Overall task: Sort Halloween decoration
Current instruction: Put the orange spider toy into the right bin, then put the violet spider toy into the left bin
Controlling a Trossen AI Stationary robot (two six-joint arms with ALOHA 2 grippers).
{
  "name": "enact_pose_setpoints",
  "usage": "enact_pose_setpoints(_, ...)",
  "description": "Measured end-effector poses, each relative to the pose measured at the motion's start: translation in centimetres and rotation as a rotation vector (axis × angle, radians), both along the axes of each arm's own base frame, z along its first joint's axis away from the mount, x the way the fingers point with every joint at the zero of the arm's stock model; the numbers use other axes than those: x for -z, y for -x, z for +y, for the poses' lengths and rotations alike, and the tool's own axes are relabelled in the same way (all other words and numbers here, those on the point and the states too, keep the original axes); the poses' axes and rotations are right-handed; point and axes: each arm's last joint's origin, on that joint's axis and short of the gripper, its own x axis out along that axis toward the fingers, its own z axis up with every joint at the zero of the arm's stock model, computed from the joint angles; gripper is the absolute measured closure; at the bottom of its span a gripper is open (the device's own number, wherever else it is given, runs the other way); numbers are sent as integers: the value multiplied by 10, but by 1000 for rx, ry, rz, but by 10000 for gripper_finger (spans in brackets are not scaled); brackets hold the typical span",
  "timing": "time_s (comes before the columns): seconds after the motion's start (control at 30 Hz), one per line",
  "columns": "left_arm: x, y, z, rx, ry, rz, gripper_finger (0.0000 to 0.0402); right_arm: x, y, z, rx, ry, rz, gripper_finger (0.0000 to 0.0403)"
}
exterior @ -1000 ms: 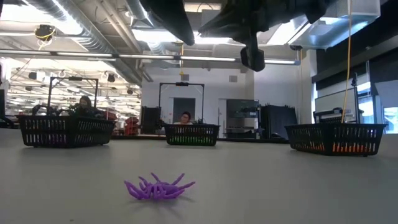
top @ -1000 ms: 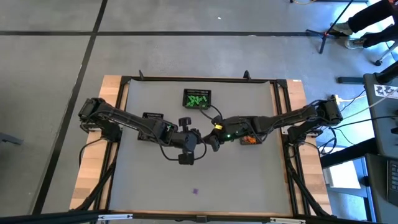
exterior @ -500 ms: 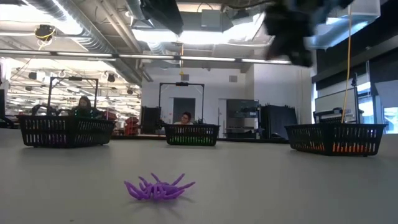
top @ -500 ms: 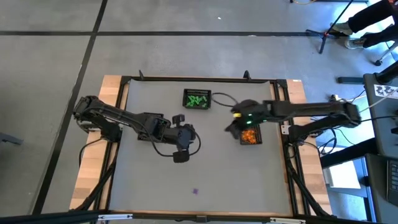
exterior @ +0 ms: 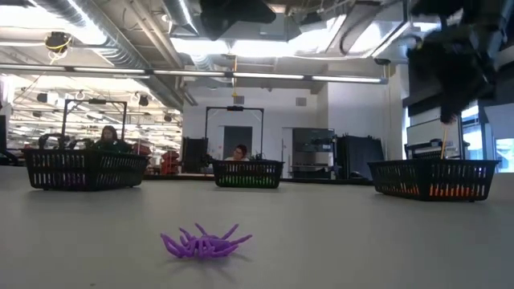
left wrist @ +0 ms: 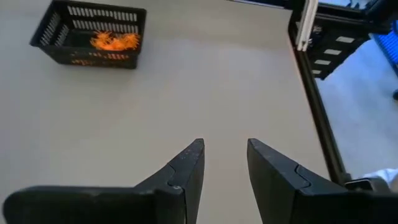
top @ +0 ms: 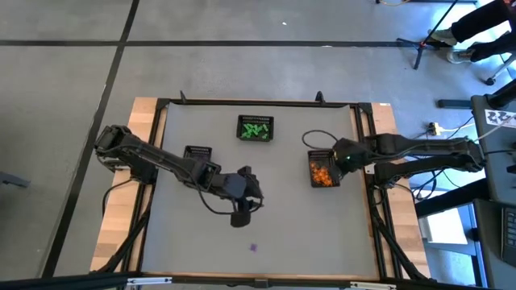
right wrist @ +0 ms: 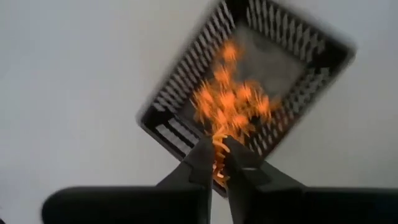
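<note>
Right arm has swung out over the orange basket (top: 322,172), right gripper (right wrist: 219,157) jaws nearly closed pinching an orange trinket (right wrist: 219,149); left gripper (left wrist: 224,155) jaws parted, empty; purple trinket (exterior: 203,242) lies on the surface (top: 290,225).

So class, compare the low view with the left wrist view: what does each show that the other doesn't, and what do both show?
Only the low view shows the purple spider lying on the table, plus the purple-filled basket and the green-filled basket. Only the left wrist view shows the left gripper, fingers parted and empty. Both show the basket of orange trinkets and the grey tabletop.
</note>
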Motion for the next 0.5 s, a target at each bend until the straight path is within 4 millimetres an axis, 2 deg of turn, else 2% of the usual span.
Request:
enact_pose_setpoints(0.17, 8, 4, -7, 22, 18, 22, 288, 19, 0, 2, -18, -58, 7, 305)
enact_pose_setpoints(0.37, 16, 9, -16, 90, 10, 51, 288, 18, -7, 1, -12, -38, -62, 211)
enact_pose_setpoints(0.5, 29, 7, -28, 146, -1, 82, 288, 18, -8, 0, -1, -15, -75, 184)
